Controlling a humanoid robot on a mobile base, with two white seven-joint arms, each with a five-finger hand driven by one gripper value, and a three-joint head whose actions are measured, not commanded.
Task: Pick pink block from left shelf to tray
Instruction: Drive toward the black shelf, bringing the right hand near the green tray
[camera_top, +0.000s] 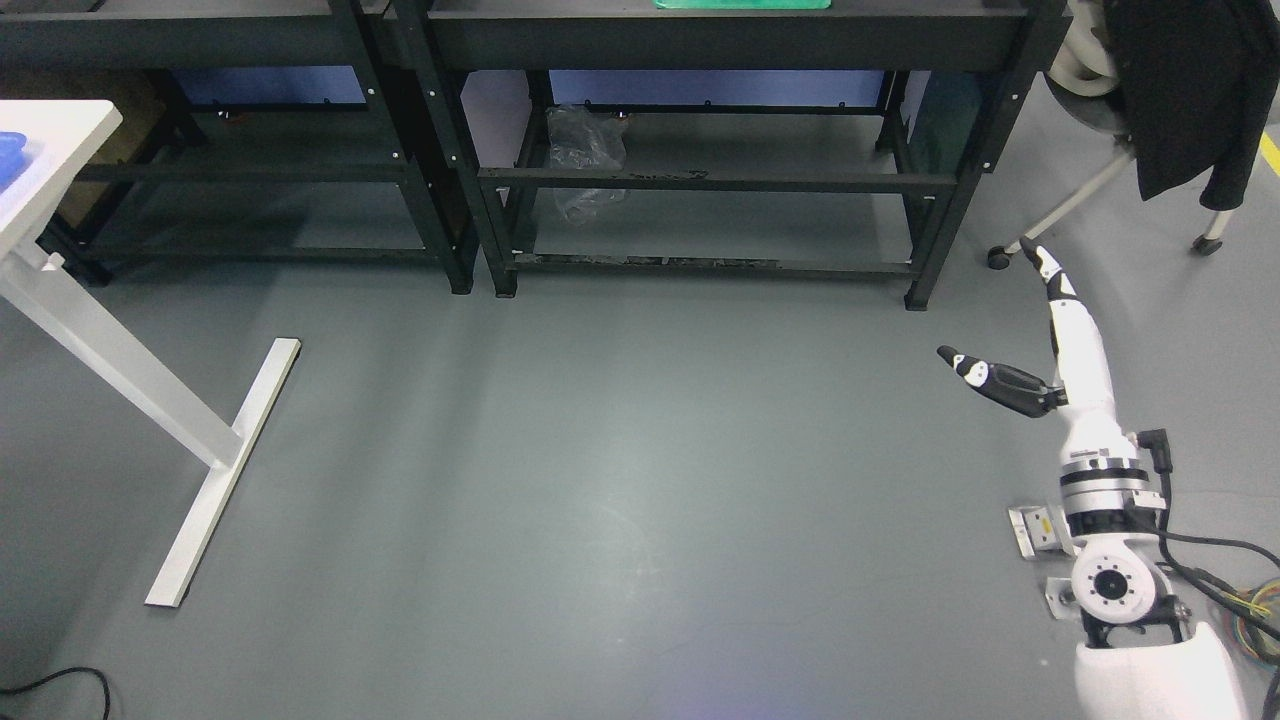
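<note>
My right hand (1000, 315) reaches up from the lower right over the grey floor. Its fingers are spread, thumb pointing left, and it holds nothing. No pink block shows in the head view. A green tray (742, 4) lies on the top of the right black shelf unit, cut off by the picture's upper edge. The left black shelf unit (230, 170) shows the front edge of its top, its legs and its lower bars. My left arm is out of the picture.
A white table (45, 150) with a T-shaped foot stands at the left, something blue (10, 155) on its top. A crumpled clear plastic bag (585, 160) lies under the right shelf (720, 180). A wheeled chair (1150, 100) draped with dark cloth stands at the upper right.
</note>
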